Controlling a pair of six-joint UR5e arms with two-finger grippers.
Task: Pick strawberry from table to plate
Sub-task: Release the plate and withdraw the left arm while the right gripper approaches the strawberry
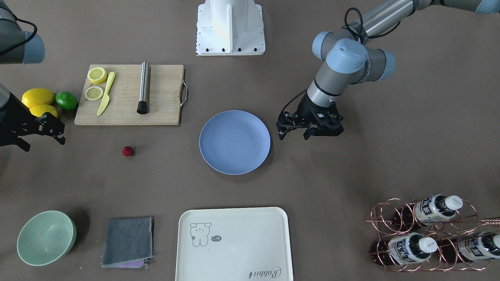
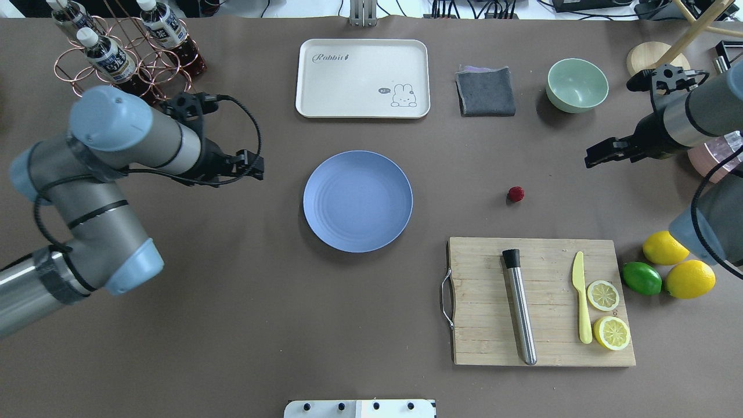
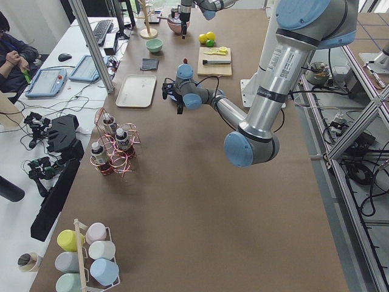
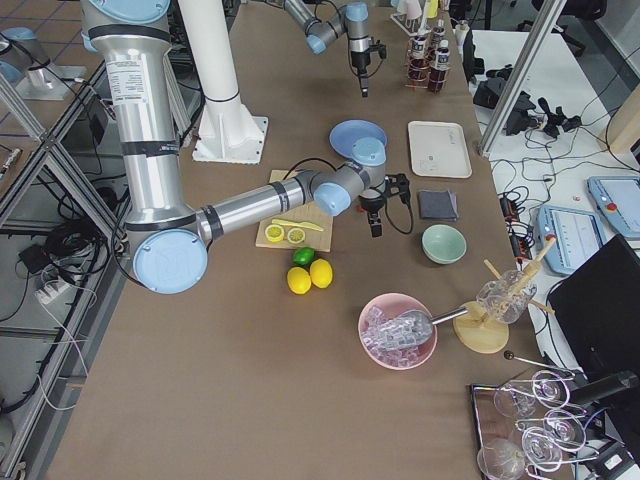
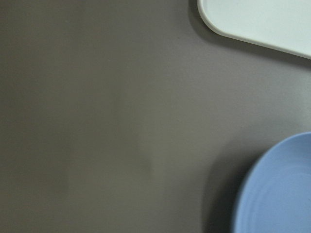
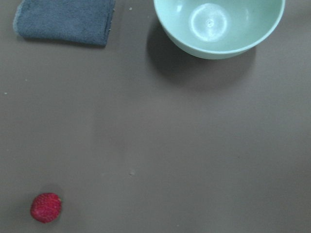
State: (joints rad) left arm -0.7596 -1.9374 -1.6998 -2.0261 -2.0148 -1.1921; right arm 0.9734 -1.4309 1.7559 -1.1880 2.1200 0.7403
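The strawberry [image 1: 127,151] lay on the bare tabletop [image 1: 351,175], well apart from the plate [image 1: 234,142], on the plate's side toward the right arm. It touched nothing, so nothing stood in the way of a grasp from above. The plate was empty, so I judged that the task was at its beginning.

The right fingers [image 1: 58,132] hung above the tabletop, farther from the plate than the berry was. They were spread wide and held nothing. I think this arm was meant to do the picking, because the berry was on its side of the plate. Its wrist camera showed the berry only in the lower left corner, so the fingers were not yet over it. They would need to move toward the plate and then go down.

The left fingers [image 1: 307,134] were also apart and empty. They hung just beside the plate, on the side away from the berry. In this place they left the way between the berry and the plate free.

The berry was small and roundish, so it might roll if one finger touched it first.
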